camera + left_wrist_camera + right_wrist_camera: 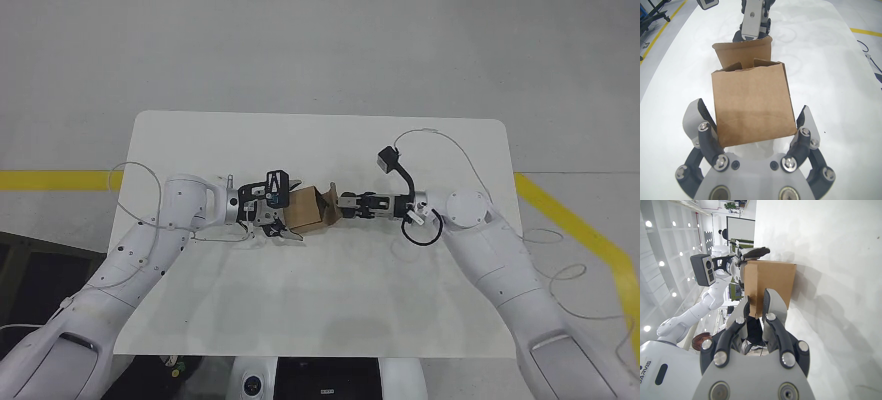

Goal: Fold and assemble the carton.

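Note:
A brown carton is held up above the middle of the white table. My left gripper straddles its closed end, and both fingers touch the carton at its sides. At the open end, one flap stands up, with two shorter flaps folded inward behind the near panel. My right gripper is part shut, its fingertips against the outside of that flap. In the top view the left gripper and the right gripper face each other across the carton.
A thin cable loops over the table's far right part, and another cable coils beside the right wrist. The table's near half is bare white surface. Yellow floor lines run beside the table.

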